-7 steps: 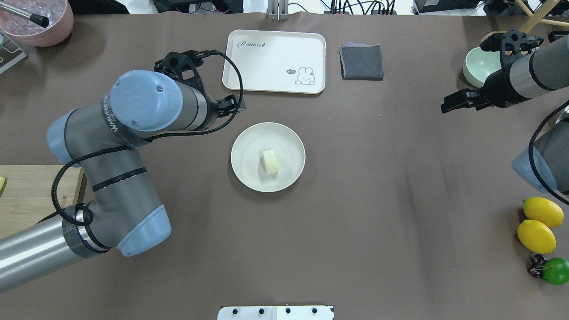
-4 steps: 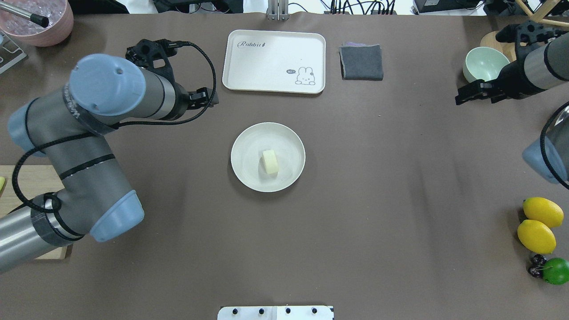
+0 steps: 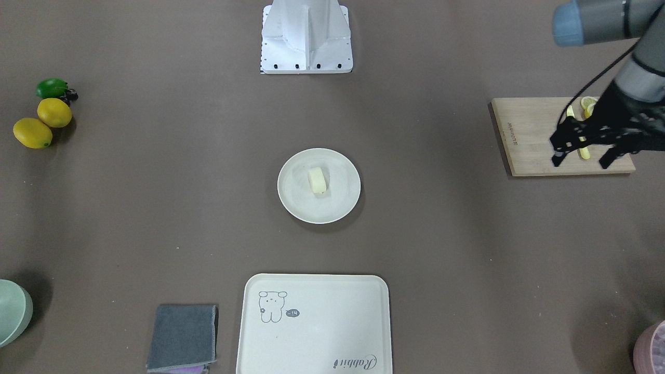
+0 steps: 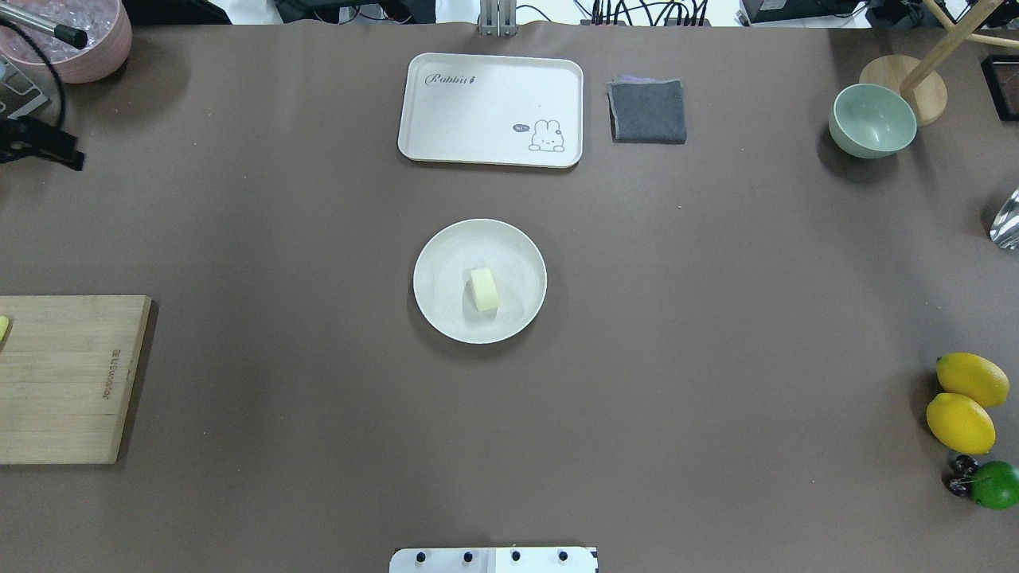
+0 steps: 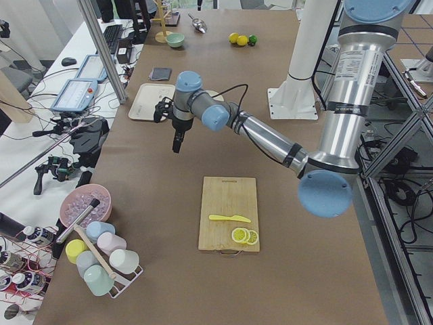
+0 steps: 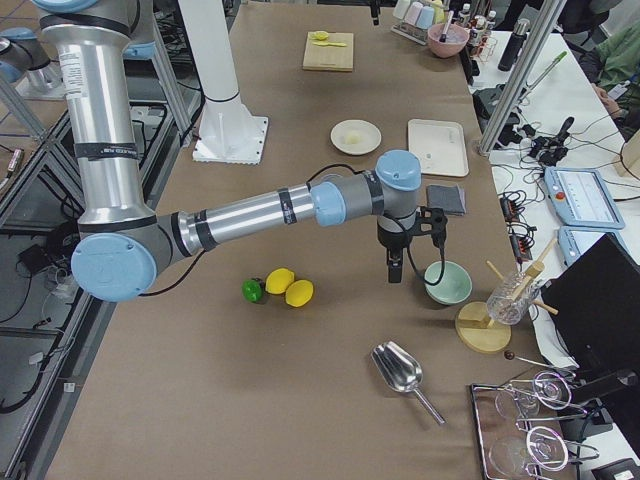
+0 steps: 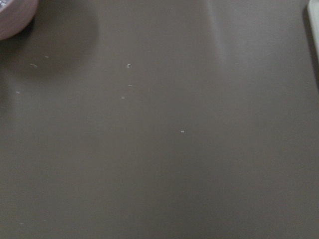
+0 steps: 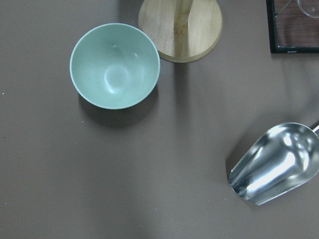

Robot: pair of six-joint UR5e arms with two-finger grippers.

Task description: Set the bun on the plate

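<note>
The bun [image 4: 484, 288] is seen lying flat inside the round cream plate [image 4: 436, 253] at the table's centre, slightly toward 6 o'clock of the plate's middle in the overhead view, its long axis running close to the 11-to-5 line. The left gripper [image 3: 581, 157] is shown with its 2 fingers spread wide and nothing between them, raised above bare table between the pink bowl and the white tray. In the front-facing view the bun lies at about 9 o'clock from it, well apart. The right gripper [image 6: 393, 272] is pictured near the pale green bowl [image 8: 114, 65], and it is open. Neither arm is close to the plate. The placement is judged complete, with no further grasp called for.
</note>
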